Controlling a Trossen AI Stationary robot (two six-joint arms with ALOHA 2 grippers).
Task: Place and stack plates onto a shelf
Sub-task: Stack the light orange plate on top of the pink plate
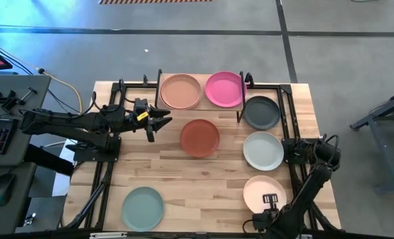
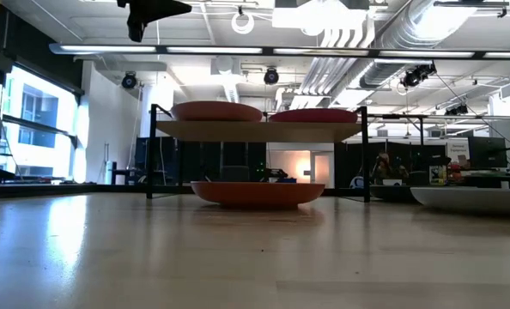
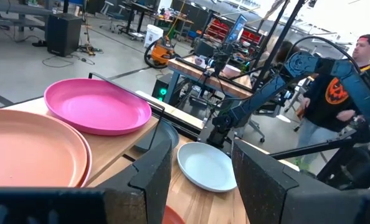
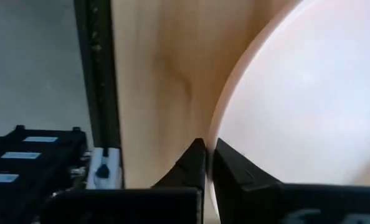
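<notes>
Your right gripper is clenched on the round matte cream plate's rim; that thin bite may slip when lifting.

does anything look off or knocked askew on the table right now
Nothing stands out. Peach plate and magenta plate sit flat on the shelf; the cream plate is held in the right gripper; the other plates lie flat on the table, none chipped or tipped.

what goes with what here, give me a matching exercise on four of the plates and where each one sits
Things:
1. magenta plate
2. terracotta plate
3. sage green plate
4. cream plate

Places:
a. near left corner of the table
b. on the shelf, beside the peach plate
c. rim between the right gripper fingers
d. on the table just in front of the shelf

Pairs: 1-b, 2-d, 3-a, 4-c
</notes>
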